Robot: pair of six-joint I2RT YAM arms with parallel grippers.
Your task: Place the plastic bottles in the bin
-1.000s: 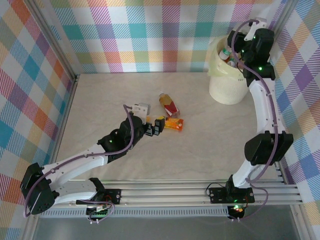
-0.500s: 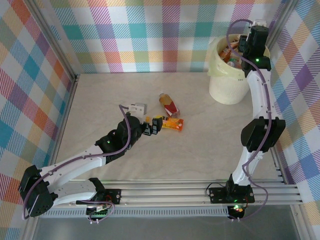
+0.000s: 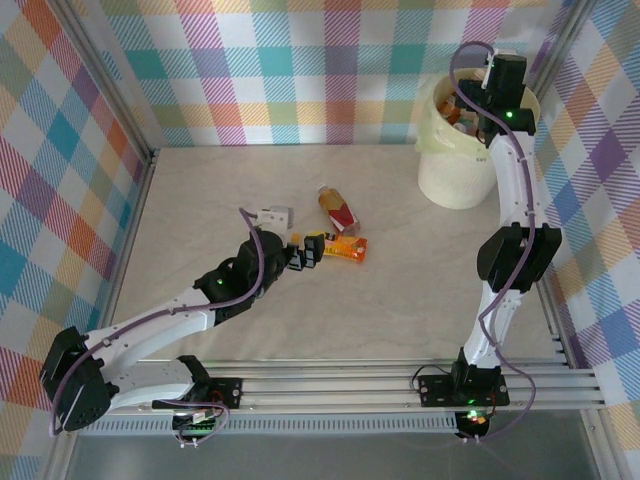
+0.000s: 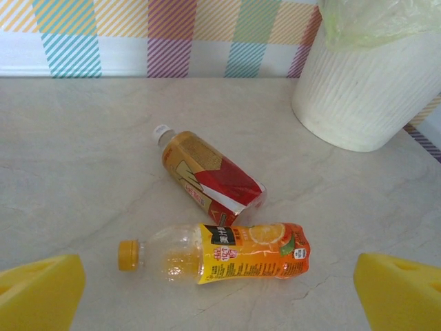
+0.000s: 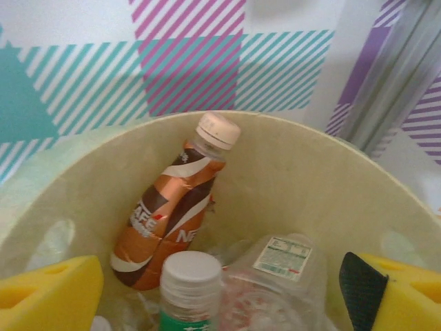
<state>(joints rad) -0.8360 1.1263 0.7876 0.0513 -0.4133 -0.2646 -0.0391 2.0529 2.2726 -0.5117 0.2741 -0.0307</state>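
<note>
Right wrist view: the right gripper (image 5: 220, 296) hung over the bin (image 5: 310, 179), its yellow pads (image 5: 48, 296) spread wide with nothing between them. One second earlier it was only half open above that same bin, so we read this as a release just made. Below it lay a brown bottle (image 5: 169, 217), a white-capped bottle (image 5: 191, 286) and a crumpled clear bottle (image 5: 275, 276). We could not tell which one had just dropped.

In the top view the right arm (image 3: 510, 200) had reached further over the rim.

We noted the left gripper (image 4: 219, 293) fully spread, empty, and unmoved over the last half second. It sat near the orange-label bottle (image 4: 238, 252), with the red-label bottle (image 4: 210, 176) just beyond, both lying on the table (image 4: 69, 172).

We judged that these two bottles remained to be binned.
</note>
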